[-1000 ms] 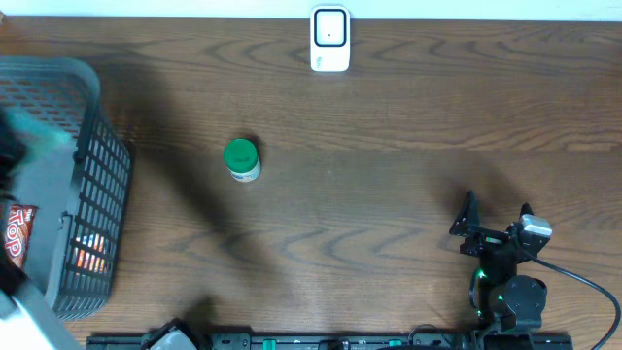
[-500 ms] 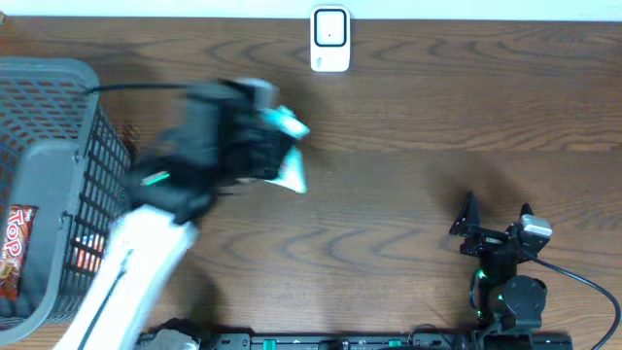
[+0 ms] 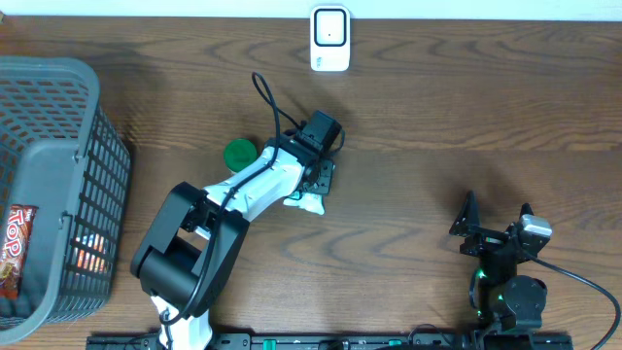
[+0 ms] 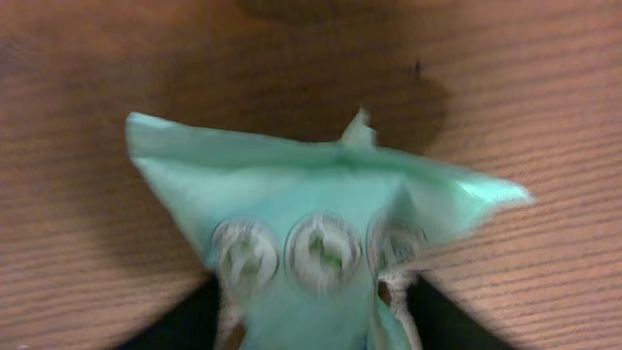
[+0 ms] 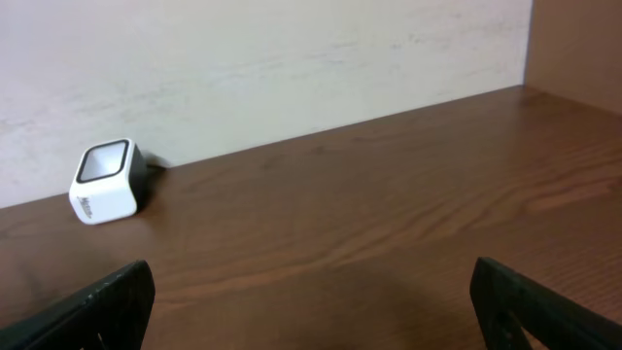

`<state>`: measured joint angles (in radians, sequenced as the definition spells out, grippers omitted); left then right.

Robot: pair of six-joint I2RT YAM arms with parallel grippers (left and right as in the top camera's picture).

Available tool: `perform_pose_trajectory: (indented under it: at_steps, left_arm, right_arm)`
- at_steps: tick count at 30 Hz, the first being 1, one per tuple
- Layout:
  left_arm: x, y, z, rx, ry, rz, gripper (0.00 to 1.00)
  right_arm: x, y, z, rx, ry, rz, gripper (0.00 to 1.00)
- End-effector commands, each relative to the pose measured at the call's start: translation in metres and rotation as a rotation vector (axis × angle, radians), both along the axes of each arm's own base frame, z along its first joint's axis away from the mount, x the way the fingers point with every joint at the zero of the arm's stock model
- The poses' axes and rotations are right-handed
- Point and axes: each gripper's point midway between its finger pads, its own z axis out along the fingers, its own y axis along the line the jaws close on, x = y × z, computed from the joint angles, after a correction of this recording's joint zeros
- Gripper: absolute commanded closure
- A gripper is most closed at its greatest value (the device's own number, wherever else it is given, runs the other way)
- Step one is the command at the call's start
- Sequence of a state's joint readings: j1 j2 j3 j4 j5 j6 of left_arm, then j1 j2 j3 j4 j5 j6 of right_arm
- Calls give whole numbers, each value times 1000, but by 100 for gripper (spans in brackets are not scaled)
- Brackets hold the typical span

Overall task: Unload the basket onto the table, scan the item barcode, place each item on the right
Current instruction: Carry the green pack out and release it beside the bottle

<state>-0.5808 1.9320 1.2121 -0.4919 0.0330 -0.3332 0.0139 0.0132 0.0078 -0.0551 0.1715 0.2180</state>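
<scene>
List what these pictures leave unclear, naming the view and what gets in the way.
- Left wrist view: print on the teal packet is blurred, no barcode readable.
- Overhead: the wrist covers the left gripper, so grip or release is unclear.
- Overhead: the basket wall and picture edge hide its contents.

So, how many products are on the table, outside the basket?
2: a green-lidded jar beside the left arm, a mint packet at the left tool; others could be hidden.

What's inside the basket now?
Inside the basket: a red snack pack and an orange-red item behind the mesh wall. The frame edge cuts off its left part.
</scene>
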Motion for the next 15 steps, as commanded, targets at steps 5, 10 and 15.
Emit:
perform_pose_trajectory:
  at_steps: [5,10,15]
  left_arm:
    - [33,-10,115,-72,-245,-85,13]
    - [29,-5,276,-193,-547,-139,12]
    - [-1,61,421,-267,-875,-24,12]
  right_arm:
    - [0,-2,-2,-14,6,-6,1]
    - [0,-2,-2,-13,6,-5,1]
    - [0,-2,-2,-14,6,-6,1]
